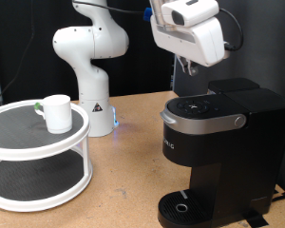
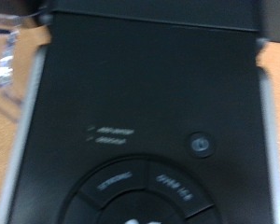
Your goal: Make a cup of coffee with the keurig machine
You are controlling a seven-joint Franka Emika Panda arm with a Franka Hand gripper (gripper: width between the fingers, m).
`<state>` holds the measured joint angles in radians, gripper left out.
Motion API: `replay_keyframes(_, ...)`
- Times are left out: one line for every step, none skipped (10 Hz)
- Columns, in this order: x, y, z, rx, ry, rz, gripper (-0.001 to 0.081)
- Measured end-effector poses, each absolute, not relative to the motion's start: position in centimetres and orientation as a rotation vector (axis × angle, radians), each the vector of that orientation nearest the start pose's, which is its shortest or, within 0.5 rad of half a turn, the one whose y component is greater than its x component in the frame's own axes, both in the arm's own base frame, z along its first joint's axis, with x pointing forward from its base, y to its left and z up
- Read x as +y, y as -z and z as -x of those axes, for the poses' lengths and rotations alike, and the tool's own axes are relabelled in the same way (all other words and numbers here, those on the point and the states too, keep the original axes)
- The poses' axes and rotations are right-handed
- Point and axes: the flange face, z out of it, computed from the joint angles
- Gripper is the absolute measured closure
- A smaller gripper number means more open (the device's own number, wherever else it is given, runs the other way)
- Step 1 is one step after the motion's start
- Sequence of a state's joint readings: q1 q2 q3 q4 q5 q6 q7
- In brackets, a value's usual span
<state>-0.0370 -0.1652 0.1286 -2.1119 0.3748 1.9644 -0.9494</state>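
- Your gripper (image 1: 187, 68) hovers above the keurig machine (image 1: 214, 142); finger state cannot be told.
- Lid looks closed.
- The cup (image 1: 58, 113) sits on the tiered stand (image 1: 38, 180); drip tray (image 1: 183, 206) bare, brewing undone.

Open air separates the fingers (image 1: 188, 68) from the black boxy keurig machine (image 1: 214, 142) lid below. The white cylindrical cup (image 1: 57, 113) stands unobstructed on the white two-tier round shelf (image 1: 38, 157), well apart.

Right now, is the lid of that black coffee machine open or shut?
Shut. The keurig machine has its silver lid handle lying flat over the front, with the gripper hovering just above its top.
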Motion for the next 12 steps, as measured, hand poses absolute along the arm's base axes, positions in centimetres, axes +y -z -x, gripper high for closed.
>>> replay_keyframes(6.6,-49.2,-50.1,-1.225,0.236,2.537,0.0804)
replay_keyframes(5.6,-49.4,-49.6,-1.172,0.280,2.511,0.0804)
replay_keyframes(4.5,-49.8,-48.9,-1.113,0.320,2.494,0.0804)
replay_keyframes(3.4,-50.1,-48.2,-1.050,0.353,2.482,0.0804)
replay_keyframes(2.6,-50.3,-47.3,-1.049,0.320,2.467,0.0804)
replay_keyframes(2.4,-50.6,-46.7,-1.055,0.297,2.456,0.0804)
replay_keyframes(2.5,-50.5,-46.8,-1.054,0.301,2.459,0.0804)
replay_keyframes(2.4,-50.5,-47.4,-0.954,0.389,2.497,0.0804)
replay_keyframes(2.2,-49.9,-47.7,-0.827,0.459,2.535,0.0804)
replay_keyframes(1.9,-49.4,-47.6,-0.705,0.473,2.562,0.0804)
replay_keyframes(1.3,-49.1,-47.5,-0.587,0.450,2.585,0.0804)
replay_keyframes(0.7,-48.9,-47.3,-0.519,0.437,2.596,0.0804)
